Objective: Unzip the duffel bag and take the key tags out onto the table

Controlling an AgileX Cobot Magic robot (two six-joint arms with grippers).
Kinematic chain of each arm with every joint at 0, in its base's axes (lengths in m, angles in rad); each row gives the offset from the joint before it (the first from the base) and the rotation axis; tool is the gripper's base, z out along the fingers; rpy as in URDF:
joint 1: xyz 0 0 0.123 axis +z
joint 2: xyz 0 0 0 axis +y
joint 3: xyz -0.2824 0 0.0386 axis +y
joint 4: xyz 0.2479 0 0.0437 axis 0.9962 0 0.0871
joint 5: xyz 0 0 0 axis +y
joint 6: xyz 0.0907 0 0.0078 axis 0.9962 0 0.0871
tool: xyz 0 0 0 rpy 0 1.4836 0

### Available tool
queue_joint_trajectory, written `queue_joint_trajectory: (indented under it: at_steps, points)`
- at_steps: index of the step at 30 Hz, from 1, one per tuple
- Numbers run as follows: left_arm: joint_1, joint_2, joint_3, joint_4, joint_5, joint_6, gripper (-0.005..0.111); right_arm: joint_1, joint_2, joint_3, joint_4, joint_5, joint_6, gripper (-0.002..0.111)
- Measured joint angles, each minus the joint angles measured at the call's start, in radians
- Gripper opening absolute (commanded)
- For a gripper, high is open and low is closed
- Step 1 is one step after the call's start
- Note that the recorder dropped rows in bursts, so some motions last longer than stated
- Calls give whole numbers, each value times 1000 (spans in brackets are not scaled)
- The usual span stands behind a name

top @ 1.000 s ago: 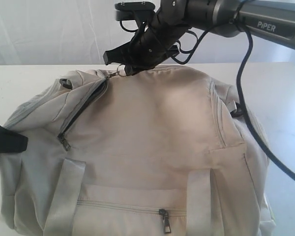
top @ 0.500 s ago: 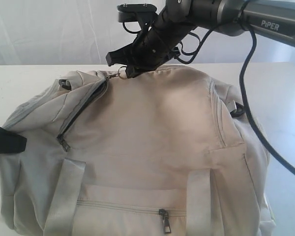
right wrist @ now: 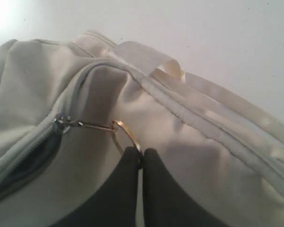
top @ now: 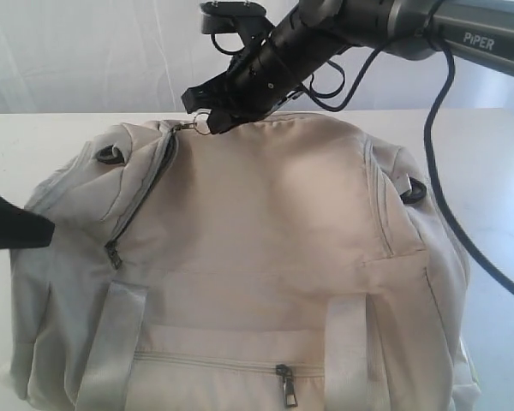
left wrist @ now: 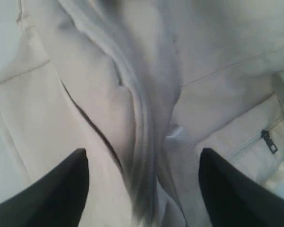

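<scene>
The cream duffel bag (top: pixel 265 248) fills the white table (top: pixel 34 137). Its top zipper (top: pixel 141 197) is partly undone, showing a thin dark slit. My right gripper (top: pixel 212 120) (right wrist: pixel 142 153) is shut on the metal ring pull (right wrist: pixel 125 135) at the zipper's far end. My left gripper (top: pixel 17 229) (left wrist: pixel 143 153) is at the bag's left end. It is open, its jaws wide on either side of a fabric fold (left wrist: pixel 146 142) without touching it. The key tags are hidden.
A front pocket with its own shut zipper pull (top: pixel 285 383) faces the camera between two webbing handles (top: pixel 111 342). Black D-rings (top: pixel 111 154) (top: pixel 414 188) sit at both ends. The right arm's black cable (top: pixel 437 171) hangs over the bag's right side.
My left gripper has opened and let go of the bag's left end, then risen slightly. The fabric there has slackened and the zipper slit looks narrower. My right gripper still holds the ring.
</scene>
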Motion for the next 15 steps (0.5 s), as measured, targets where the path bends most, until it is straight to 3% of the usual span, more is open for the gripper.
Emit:
queue_joint_trajectory:
  at_steps: [4,9,15]
  points:
    - [0,0,-111,-16,-3,4,70,0,-19,0,37,13,-61,0]
    - [-11,13,-207,-196,-28,124,70,0,-59,0,190,15,-222,0]
    - [-148,143,-242,-211,-119,179,70,0,-78,0,330,11,-334,0]
